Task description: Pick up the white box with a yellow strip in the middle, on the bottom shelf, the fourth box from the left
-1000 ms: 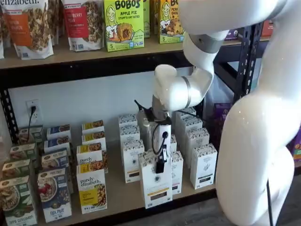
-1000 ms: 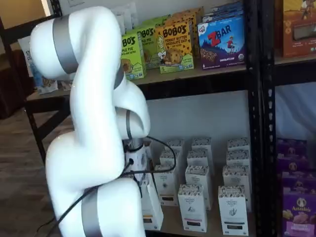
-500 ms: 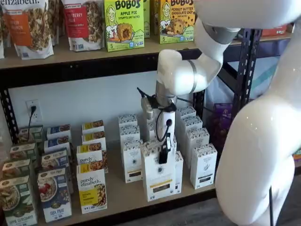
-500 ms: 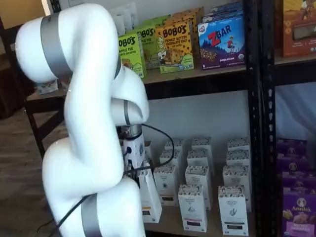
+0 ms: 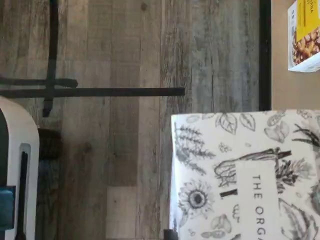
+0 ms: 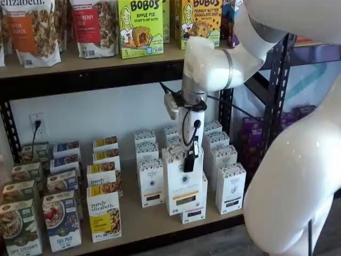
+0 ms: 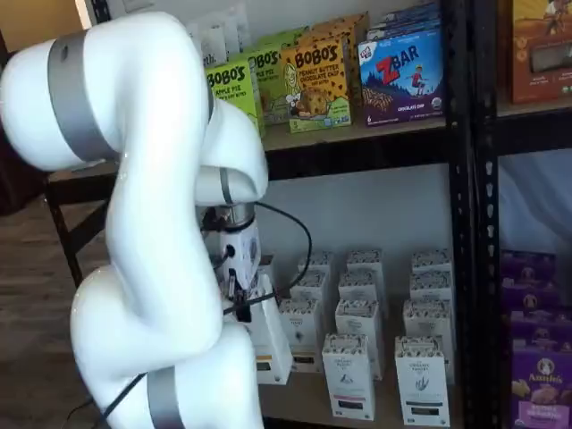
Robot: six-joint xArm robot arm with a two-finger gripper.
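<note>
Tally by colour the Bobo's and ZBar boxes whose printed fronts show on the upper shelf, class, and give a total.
Green Bobo's boxes: 2
Yellow Bobo's box: 1
Blue ZBar box: 1
Total: 4. Boxes stacked behind these show only their top edges and are not counted.
</note>
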